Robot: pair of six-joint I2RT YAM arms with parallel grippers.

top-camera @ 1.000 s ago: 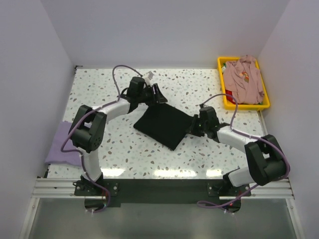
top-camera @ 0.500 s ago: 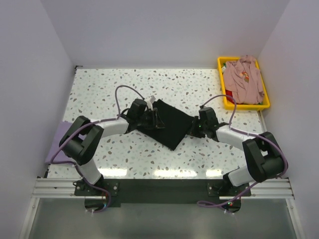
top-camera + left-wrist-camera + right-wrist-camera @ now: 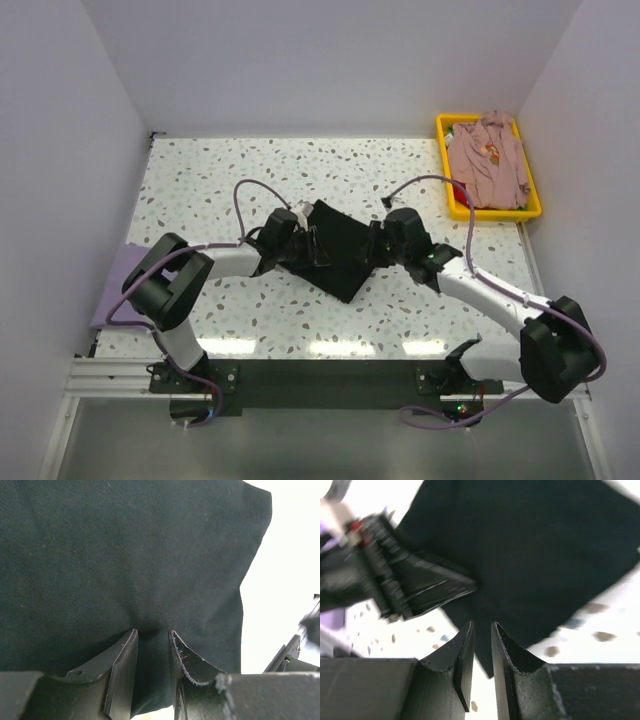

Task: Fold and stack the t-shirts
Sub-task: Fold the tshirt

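Your overhead camera sits above and behind the arm bases at 6 o'clock, looking down toward 12 across the whole worktop [image 3: 400, 165]. Your left wrist camera rides just behind the left gripper [image 3: 153, 632], so near that the black t-shirt [image 3: 125, 555] fills its frame. Your right wrist camera looks past the right gripper [image 3: 482, 625] from farther back. All three share that shirt; the right view also catches the left gripper at 9 o'clock.
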